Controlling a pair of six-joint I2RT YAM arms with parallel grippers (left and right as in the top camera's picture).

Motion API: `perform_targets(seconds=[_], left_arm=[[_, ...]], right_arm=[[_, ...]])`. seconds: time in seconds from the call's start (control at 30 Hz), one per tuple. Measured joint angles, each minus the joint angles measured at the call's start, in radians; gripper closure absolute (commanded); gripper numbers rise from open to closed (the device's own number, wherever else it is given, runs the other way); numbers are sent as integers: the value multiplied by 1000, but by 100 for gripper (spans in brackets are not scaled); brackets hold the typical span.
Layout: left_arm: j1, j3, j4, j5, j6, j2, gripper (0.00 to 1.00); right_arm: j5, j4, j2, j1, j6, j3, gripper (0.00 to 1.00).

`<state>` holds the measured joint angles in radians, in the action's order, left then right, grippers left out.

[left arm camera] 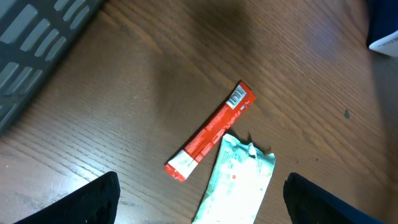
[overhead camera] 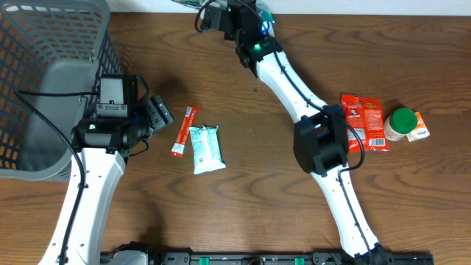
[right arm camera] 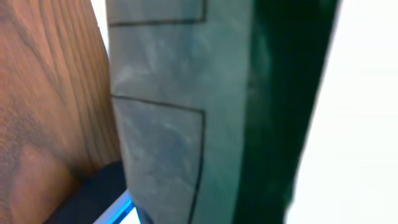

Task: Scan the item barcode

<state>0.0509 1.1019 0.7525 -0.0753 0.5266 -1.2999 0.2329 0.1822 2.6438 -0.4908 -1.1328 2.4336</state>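
step in hand, as judged: scanning the barcode; the item was already held in the right hand.

the left hand [overhead camera: 163,115] hovered over the counter [overhead camera: 243,213], its fingers spread wide and holding nothing. the grey basket [overhead camera: 29,44] stood behind it. the red stick pack [left arm camera: 211,132] lay flat just ahead of the fingertips, apart from them. its barcode [left arm camera: 237,98] faced up at the end farthest from the hand. a white-green pouch [left arm camera: 239,180] lay just beside the pack's nearer half, possibly touching it.

next move, as judged: keep the left hand still over the counter, and carry the white-green bag away from the far edge with the right.

the right hand [overhead camera: 243,11] was stretched to the counter's far edge, fingers closed on a white-green bag.
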Motion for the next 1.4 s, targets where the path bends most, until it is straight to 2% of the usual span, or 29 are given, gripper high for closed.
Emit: perform_targets(seconds=[0.2, 0.4, 0.7, 0.77, 0.87, 1.0, 1.17, 1.4], left_arm=[[0, 0, 0, 0, 0, 0, 15], [0, 0, 0, 0, 0, 0, 15], [0, 0, 0, 0, 0, 0, 15], [0, 0, 1, 0, 0, 0, 15], [0, 0, 0, 0, 0, -1, 15], [0, 0, 0, 0, 0, -1, 15], [0, 0, 0, 0, 0, -1, 15], [0, 0, 0, 0, 0, -1, 15]], right_arm=[[10, 12, -19, -11, 10, 0, 99], [10, 150, -93, -11, 132, 0, 99], [-35, 793, -432, -8, 494, 5, 99], [-126, 1030, -536, -1, 607, 9, 99], [-218, 1262, -595, 16, 692, 19, 99], [-302, 1473, -606, 64, 761, 16, 99], [-357, 1510, -605, 142, 844, -60, 99], [-382, 1440, -603, 255, 927, -272, 99]])
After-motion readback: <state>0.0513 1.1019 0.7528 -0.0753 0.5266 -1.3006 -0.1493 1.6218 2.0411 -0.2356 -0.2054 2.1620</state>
